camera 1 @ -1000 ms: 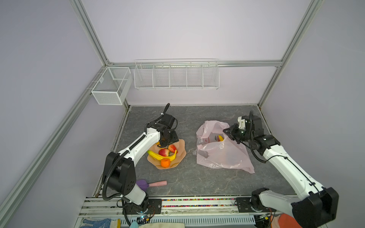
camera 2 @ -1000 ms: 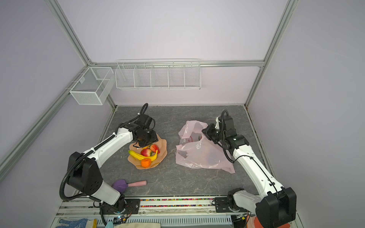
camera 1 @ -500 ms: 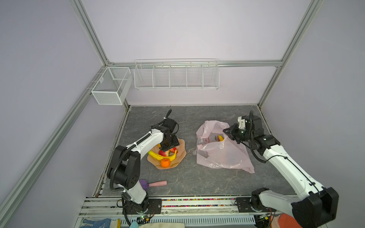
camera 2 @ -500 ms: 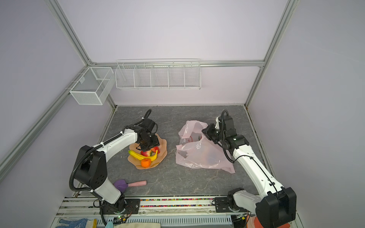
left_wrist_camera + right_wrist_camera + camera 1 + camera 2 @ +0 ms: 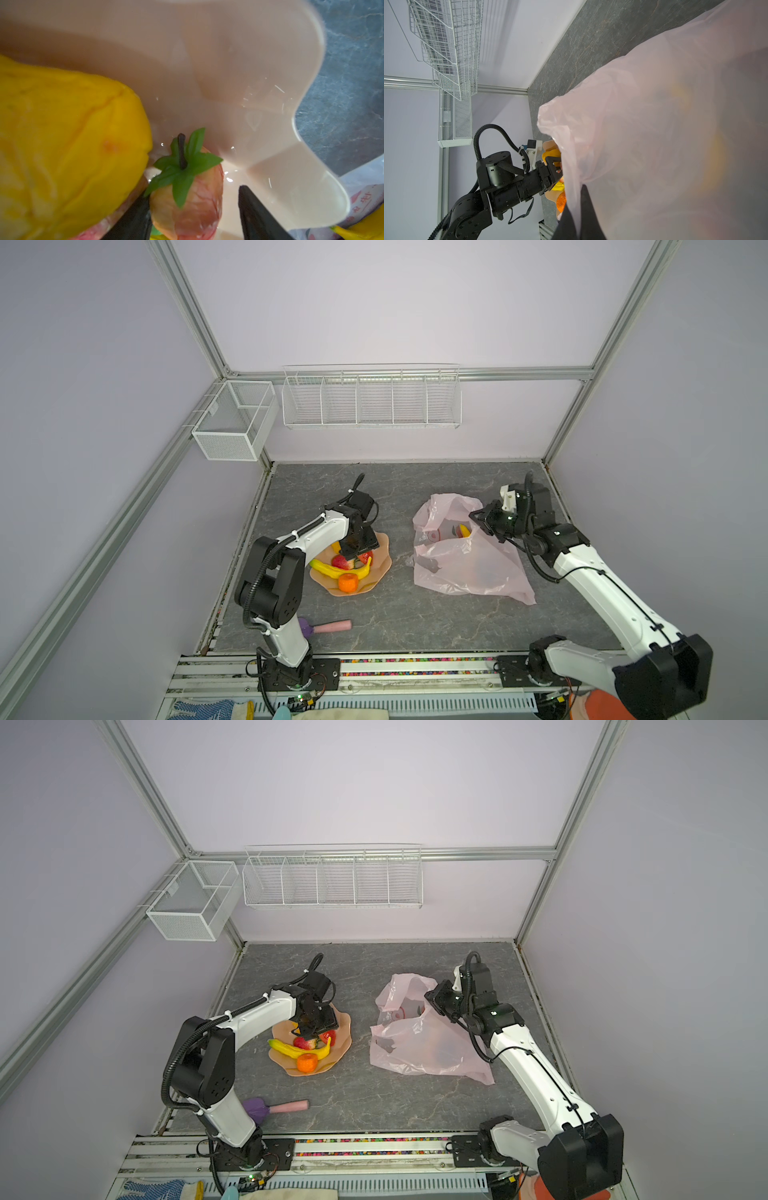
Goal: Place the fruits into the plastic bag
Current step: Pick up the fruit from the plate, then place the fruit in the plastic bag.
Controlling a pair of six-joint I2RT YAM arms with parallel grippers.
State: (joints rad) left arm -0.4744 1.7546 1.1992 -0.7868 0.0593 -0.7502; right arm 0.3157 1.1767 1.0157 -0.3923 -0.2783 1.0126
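DESK: Which step is this?

PHOTOG: Mid-pick. The left jaws hang spread low over the dish (image 5: 385,548), straddling a strawberry (image 5: 187,204) with green leaves. In the left wrist view, neither side has clamped it yet. A banana (image 5: 332,571) and an orange (image 5: 348,583) lie in the dish too, on its side nearest the arm bases.

DESK: And the bag?

PHOTOG: The bag (image 5: 465,568) lies on the worktop beside the dish and apart from it, on the right arm's side. The right jaws are pressed together on the film at its rim, holding the mouth up and turned toward the dish. One yellow fruit (image 5: 463,530) shows inside.

DESK: So the job is early?

PHOTOG: By my reading, yes. Most of the fruit is in the dish.

DESK: What does the next move call for?

PHOTOG: A square squeeze on the strawberry. It looks round and glossy and may squirt out, and a big yellow fruit (image 5: 62,145) crowds one side. After that comes a lift clear of the dish's wavy rim and a carry across to the held-open mouth.
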